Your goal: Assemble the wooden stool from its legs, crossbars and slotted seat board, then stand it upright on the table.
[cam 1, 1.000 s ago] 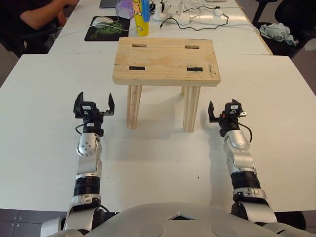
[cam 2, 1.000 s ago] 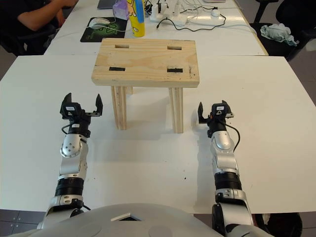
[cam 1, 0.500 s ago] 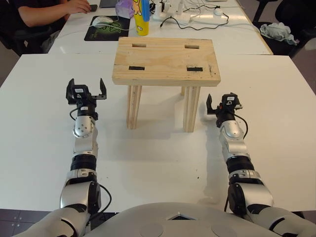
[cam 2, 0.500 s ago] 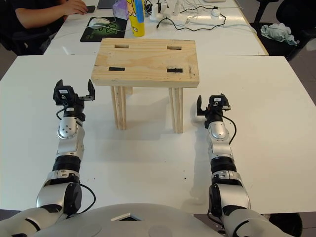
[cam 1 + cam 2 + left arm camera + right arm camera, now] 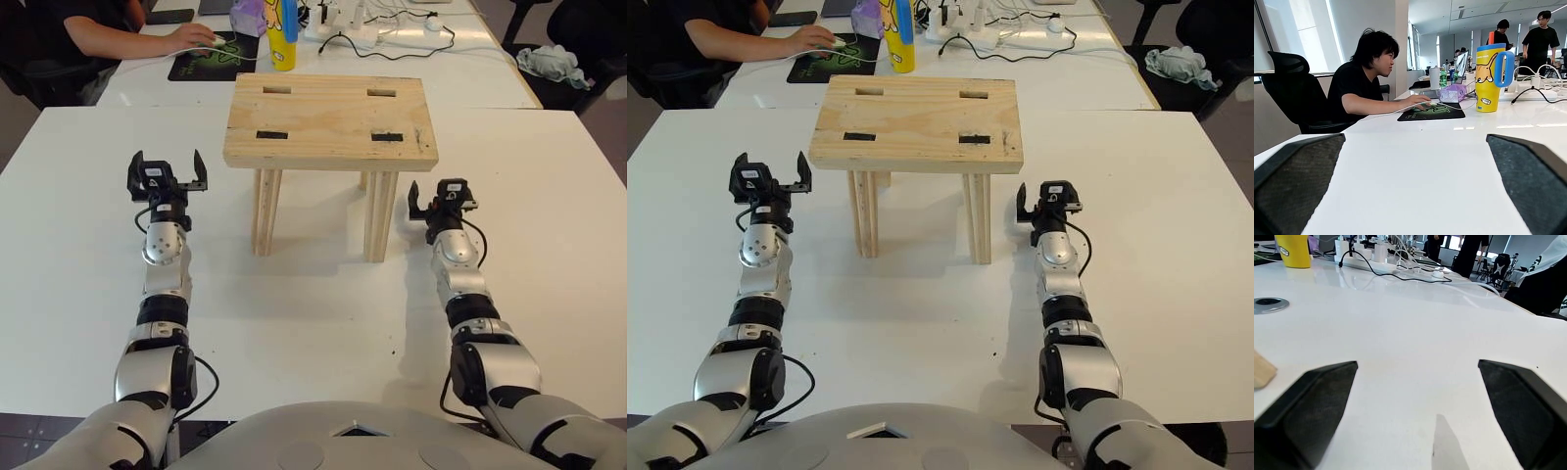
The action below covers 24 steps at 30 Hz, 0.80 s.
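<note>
A: Where is the stool (image 5: 330, 122)?
B: Upright on the white table (image 5: 549, 215), seat board on top, between the two grippers and touching neither.
A: What differs from a second ago?
B: Both arms reach farther forward. The left gripper (image 5: 167, 166) sits farther from the stool, jaws wide apart. The right gripper (image 5: 436, 196) is near the front right leg, jaws apart too.

Stool (image 5: 329, 122): pale bare wood, matt, grain visible. Table (image 5: 294, 323): white, smooth, faintly glossy. Left gripper pads (image 5: 1298, 171): black, matt, finely textured.
</note>
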Available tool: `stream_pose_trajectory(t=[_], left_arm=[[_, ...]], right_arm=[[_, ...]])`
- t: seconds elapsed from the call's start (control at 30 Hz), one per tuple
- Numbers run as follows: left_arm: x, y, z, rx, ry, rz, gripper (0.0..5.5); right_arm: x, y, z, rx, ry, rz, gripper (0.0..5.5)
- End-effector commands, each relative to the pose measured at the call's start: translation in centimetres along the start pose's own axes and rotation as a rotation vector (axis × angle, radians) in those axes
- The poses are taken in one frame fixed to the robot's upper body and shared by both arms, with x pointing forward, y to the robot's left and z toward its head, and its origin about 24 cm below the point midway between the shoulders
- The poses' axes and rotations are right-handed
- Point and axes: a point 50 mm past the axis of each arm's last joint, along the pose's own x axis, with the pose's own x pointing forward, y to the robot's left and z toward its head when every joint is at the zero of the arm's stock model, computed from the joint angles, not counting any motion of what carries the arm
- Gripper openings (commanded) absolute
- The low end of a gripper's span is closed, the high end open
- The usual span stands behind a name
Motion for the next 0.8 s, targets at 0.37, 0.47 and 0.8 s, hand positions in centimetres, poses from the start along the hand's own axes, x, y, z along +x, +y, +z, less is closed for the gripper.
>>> stream_pose_trajectory(t=[0.37,0.47,0.8], left_arm=[[1.5,-2.4,2.1,0.009,-0.103,-0.03,5.4],[1.5,-2.7,1.8,-0.009,-0.086,-0.032,5.4],[2.2,-3.0,1.6,-0.022,-0.066,-0.05,5.4]], right_arm=[[1.7,-0.8,2.5,-0.049,-0.068,0.015,4.59],[1.9,-0.6,2.5,-0.058,-0.065,0.021,4.59],[2.3,-0.1,2.9,-0.042,-0.074,0.004,4.59]])
